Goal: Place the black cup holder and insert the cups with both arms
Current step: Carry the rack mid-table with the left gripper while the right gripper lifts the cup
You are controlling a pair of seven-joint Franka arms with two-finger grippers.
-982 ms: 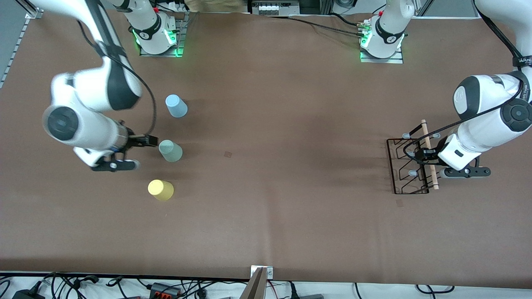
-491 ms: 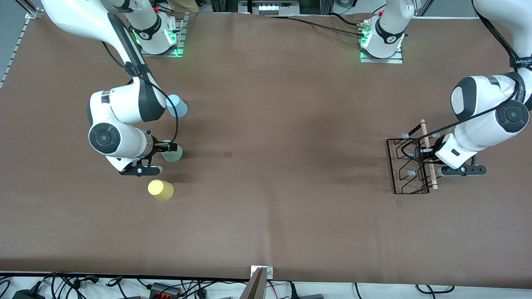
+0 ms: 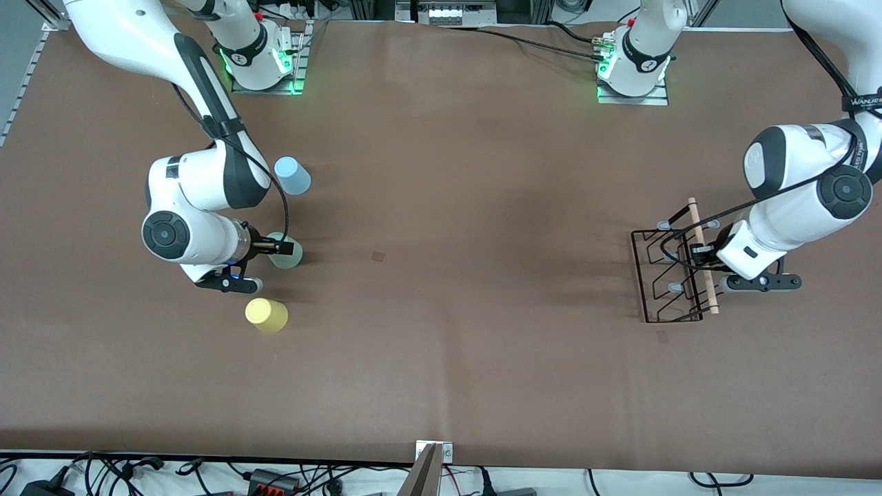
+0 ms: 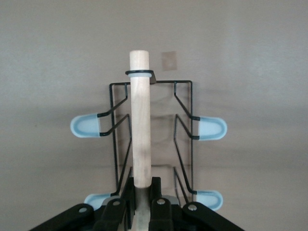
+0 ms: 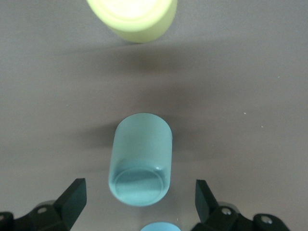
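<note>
Left gripper (image 3: 697,256): I am seeing it now clamped tight on the wooden rod (image 4: 140,122) of the black cup holder (image 3: 668,277), having narrowed over the last second; the grasp looks made

Black cup holder: it is sitting at the left arm's end of the desk (image 3: 455,310), and has shifted slightly with the rod tilting since a moment ago; I am judging the carry toward the middle as beginning

Right gripper (image 5: 139,199): it has swung in and is now spread wide above the mint green cup (image 3: 284,251), not touching it; closing comes next, I judge

Other cups: the yellow cup (image 3: 266,315) is lying nearer the front camera than the mint one; the light blue cup (image 3: 292,175) farther; both untouched
</note>
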